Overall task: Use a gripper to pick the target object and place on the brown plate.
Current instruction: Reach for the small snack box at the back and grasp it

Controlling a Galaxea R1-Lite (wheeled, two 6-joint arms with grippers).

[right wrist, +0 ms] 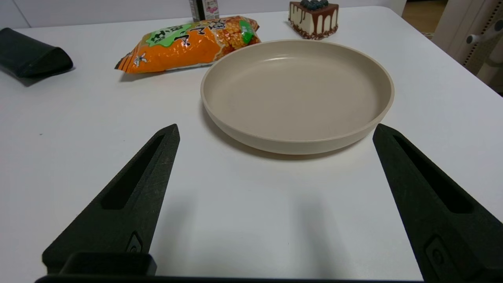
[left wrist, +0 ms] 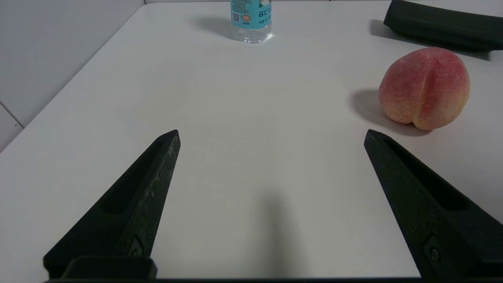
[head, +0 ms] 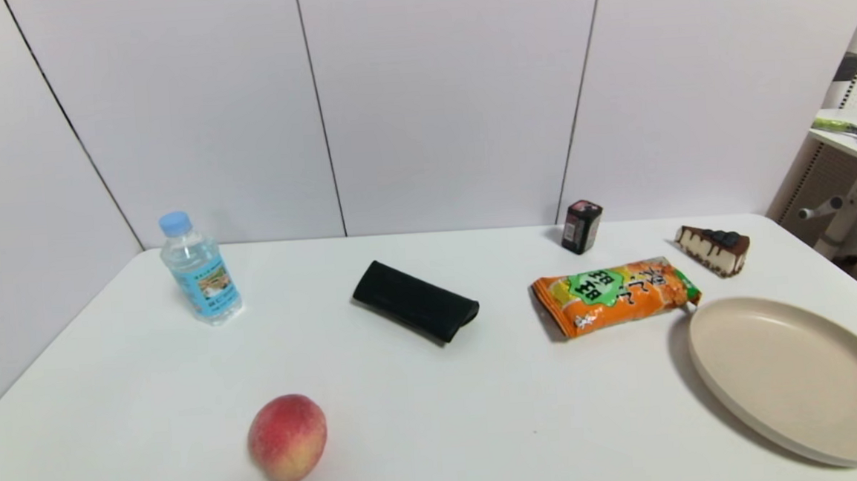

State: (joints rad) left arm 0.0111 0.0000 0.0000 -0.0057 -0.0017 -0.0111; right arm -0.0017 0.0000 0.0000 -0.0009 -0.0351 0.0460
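Both our right gripper (right wrist: 275, 131) and left gripper (left wrist: 271, 133) hover spread, empty; small box (head: 582, 226) awaits beyond the plate (head: 712, 372).

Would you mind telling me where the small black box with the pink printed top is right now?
In the head view, the small black box stands at the table's far edge, right of centre, just behind the orange snack bag and left of the chocolate-topped cake slice.

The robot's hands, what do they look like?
Each has two long black pointed fingers, like a crocodile's snout. The left gripper and the right gripper look the same: matte, slightly scuffed fingers with a long slot down each side and a small screw near the base. No cables show.
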